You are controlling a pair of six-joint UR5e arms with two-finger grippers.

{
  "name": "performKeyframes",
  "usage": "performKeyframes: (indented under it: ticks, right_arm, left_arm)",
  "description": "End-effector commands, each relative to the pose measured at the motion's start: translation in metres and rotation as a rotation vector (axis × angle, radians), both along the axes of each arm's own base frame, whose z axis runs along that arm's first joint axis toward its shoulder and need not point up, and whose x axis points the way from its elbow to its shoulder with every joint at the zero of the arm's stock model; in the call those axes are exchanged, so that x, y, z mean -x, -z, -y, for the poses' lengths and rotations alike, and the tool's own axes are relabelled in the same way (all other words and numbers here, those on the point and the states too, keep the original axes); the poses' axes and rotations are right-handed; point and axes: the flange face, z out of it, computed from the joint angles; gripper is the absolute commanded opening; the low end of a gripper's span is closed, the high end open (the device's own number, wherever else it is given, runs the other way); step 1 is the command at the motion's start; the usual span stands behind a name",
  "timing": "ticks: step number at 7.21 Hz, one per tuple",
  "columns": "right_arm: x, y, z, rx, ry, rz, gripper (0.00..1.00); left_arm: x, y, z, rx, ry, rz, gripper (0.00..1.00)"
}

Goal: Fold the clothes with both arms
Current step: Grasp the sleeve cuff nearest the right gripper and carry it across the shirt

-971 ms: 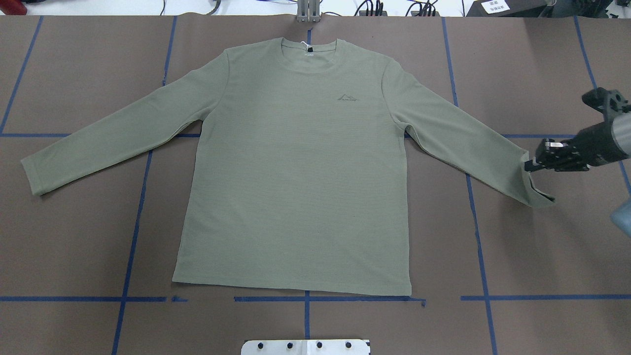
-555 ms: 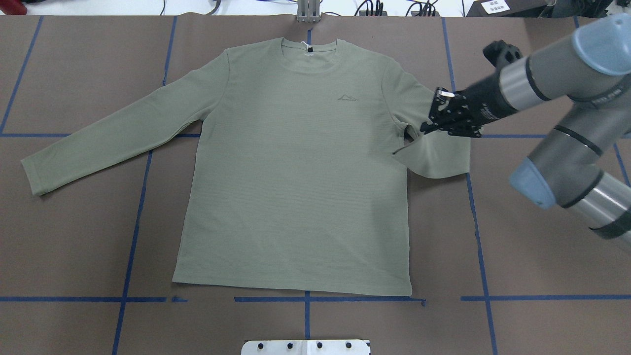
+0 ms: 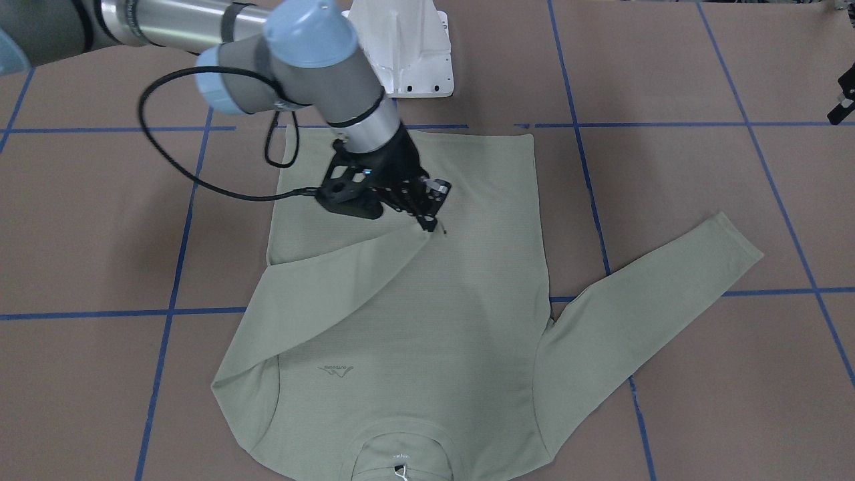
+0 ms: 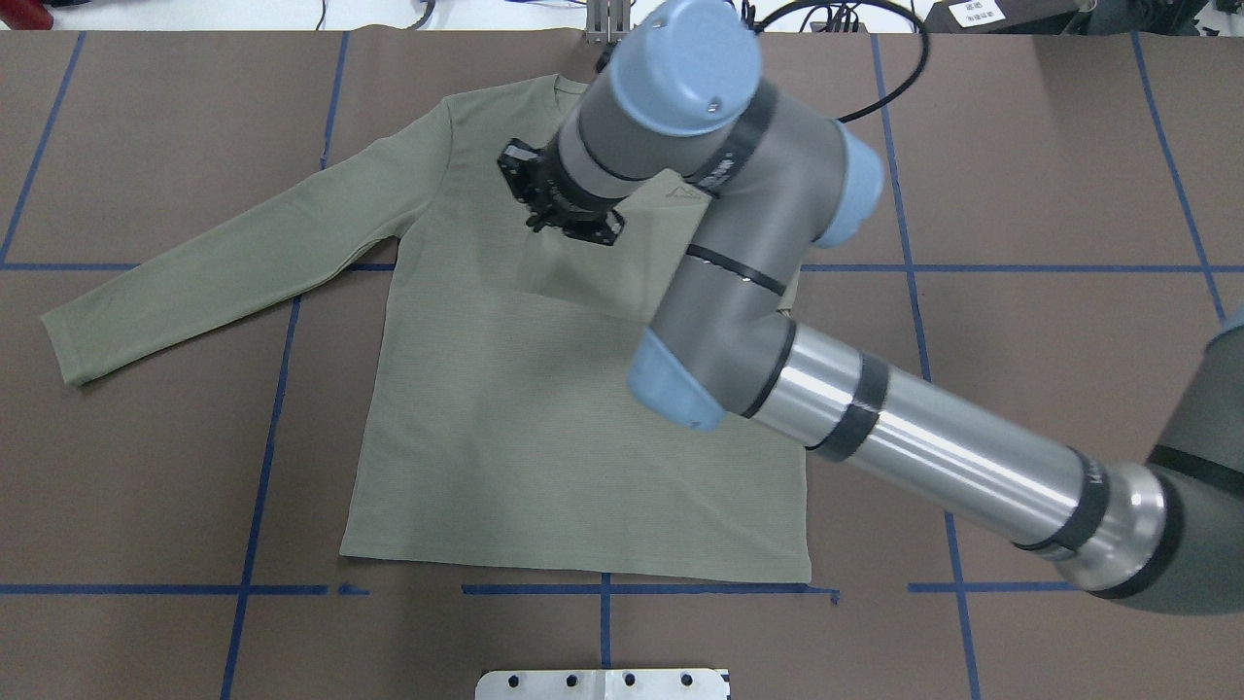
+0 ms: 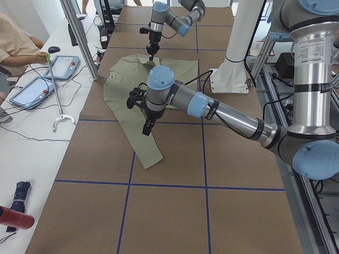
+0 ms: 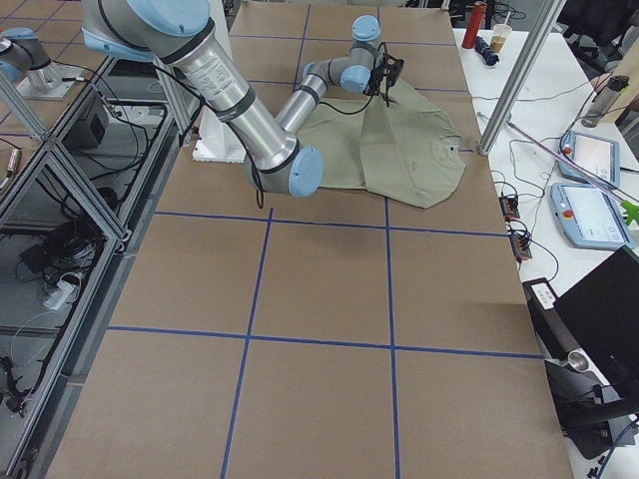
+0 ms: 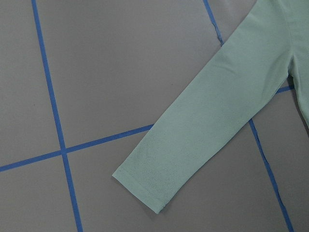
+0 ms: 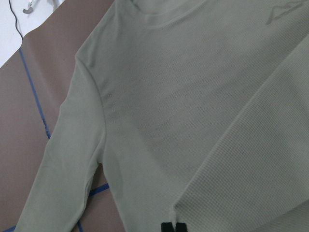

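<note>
Now right gripper (image 3: 429, 220) clamped on shirt (image 3: 434, 321) cuff, sleeve across torso; left gripper (image 5: 146, 128) state: open

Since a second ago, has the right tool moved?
Yes. In the overhead view the right tool crossed leftward past the right-hand blue tape line and is now above the shirt's chest, carrying the sleeve cuff with it.
</note>
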Motion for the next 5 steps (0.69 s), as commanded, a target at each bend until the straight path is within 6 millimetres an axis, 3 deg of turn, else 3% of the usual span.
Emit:
performKeyframes:
  ticks: [1, 2, 3, 4, 5]
  right_arm:
    - [0.092, 0.036, -0.011, -0.073, -0.047, 0.014, 0.00]
    - [0.106, 0.030, -0.014, -0.085, -0.055, 0.012, 0.00]
    - [0.117, 0.044, -0.011, -0.089, -0.057, 0.017, 0.44]
    - [0.137, 0.057, -0.008, -0.084, -0.063, -0.010, 0.99]
    - [0.144, 0.060, -0.017, -0.087, -0.057, -0.010, 0.99]
  left_arm:
    - [-0.001, 0.001, 0.001, -0.005, -0.004, -0.004, 1.00]
    - [-0.002, -0.003, 0.002, 0.003, -0.005, -0.004, 1.00]
    - [-0.005, -0.007, 0.004, 0.055, 0.018, -0.014, 1.00]
    - [-0.025, -0.010, 0.005, 0.093, -0.002, -0.029, 1.00]
    - [-0.075, -0.016, 0.008, 0.087, -0.098, -0.031, 1.00]
